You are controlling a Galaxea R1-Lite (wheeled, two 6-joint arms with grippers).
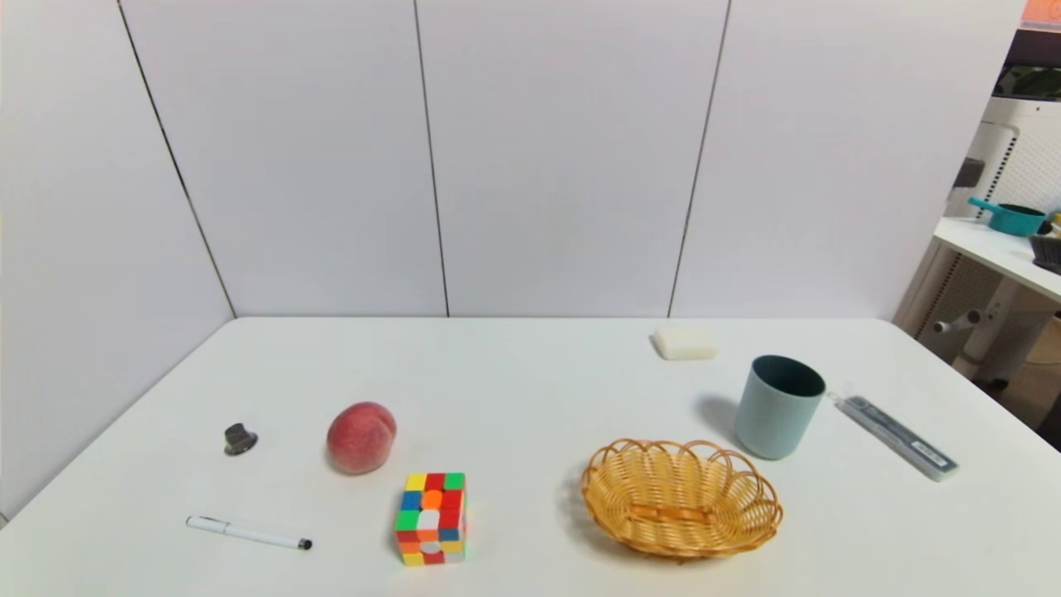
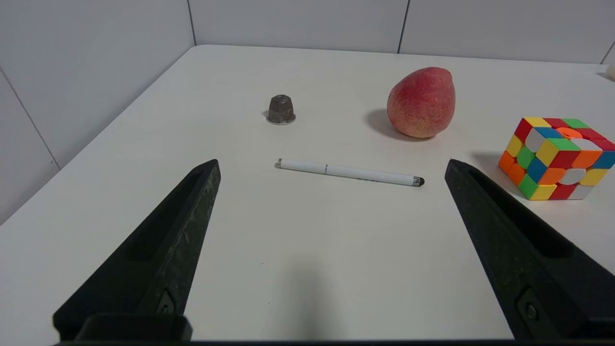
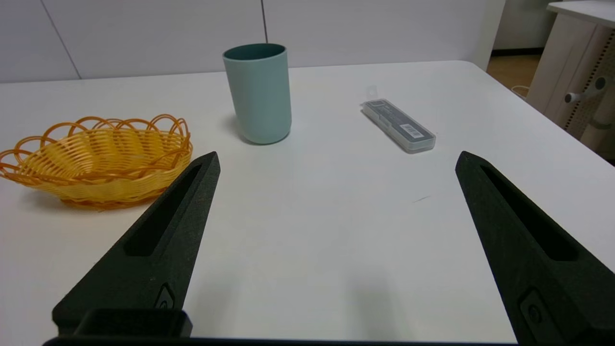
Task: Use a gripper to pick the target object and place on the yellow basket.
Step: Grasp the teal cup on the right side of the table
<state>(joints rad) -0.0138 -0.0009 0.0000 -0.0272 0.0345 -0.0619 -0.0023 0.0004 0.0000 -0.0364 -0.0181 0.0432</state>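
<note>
From the head camera, the pale blue-grey cup [image 1: 777, 406] stands upright on the right half of the white table [image 1: 530, 390], just beyond the far right edge of the yellow wicker basket [image 1: 681, 497], close to it but not touching; neither arm shows in this view. A peach [image 1: 361, 437], a puzzle cube [image 1: 431, 518], a white pen [image 1: 249, 533] and a small metal cap [image 1: 239, 439] lie well off to the left, a flat clear case [image 1: 895, 435] to the cup's right. The left wrist camera shows the left gripper [image 2: 331, 166] spread wide over bare table near the pen [image 2: 350, 172], holding nothing, far from the job. The right wrist camera shows the right gripper [image 3: 336, 161] equally wide open and empty, low over the table, with the cup [image 3: 258, 93] ahead and the basket [image 3: 96, 161] to its left. The cup looks light, rigid and smooth-walled, so probably a bit slippery; I'd pinch it across the middle of the body, below the rim, keeping it upright.
</note>
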